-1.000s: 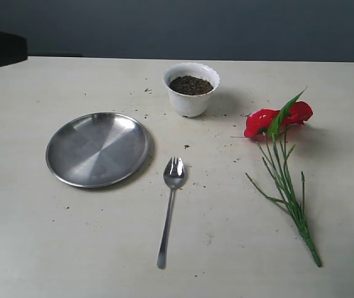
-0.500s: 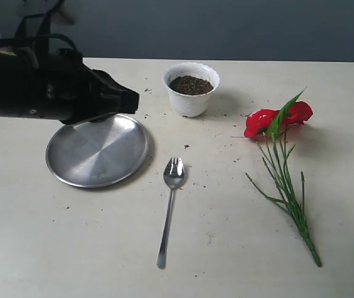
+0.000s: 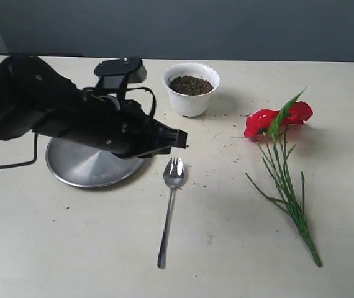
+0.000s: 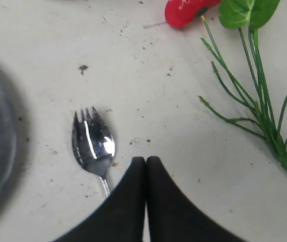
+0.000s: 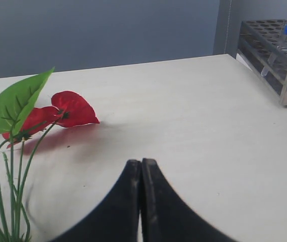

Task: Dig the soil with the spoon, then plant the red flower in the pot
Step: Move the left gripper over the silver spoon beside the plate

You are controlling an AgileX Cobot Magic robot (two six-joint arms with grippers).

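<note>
the left jaws are pressed together, holding nothing, at the tip of the left arm (image 3: 71, 118) reaching in over the counter (image 3: 71, 248) from the left. the spoon (image 3: 169, 205) lies flat just nearer than their tips, tined bowl closest to them, handle running off toward the near edge; whether the tips touch the counter cannot be told. bare counter lies on both sides of the handle and down to the near edge. behind the jaws, partly under the arm, sits a round steel plate (image 3: 84, 171). beyond the tips, toward the far edge, stands the pot (image 3: 190, 102) holding the soil (image 3: 190, 85), with a gap between. to the right of the tips, well apart, lies the red flower (image 3: 276, 124), blooms toward the far edge, stems toward the near one. dark crumbs (image 3: 186, 146) dot the counter around pot and spoon. the right jaws are also closed and empty; the flower lies ahead of them to one side, open counter runs on to the far edge, and a metal tube rack (image 5: 272, 50) stands near its far corner
</note>
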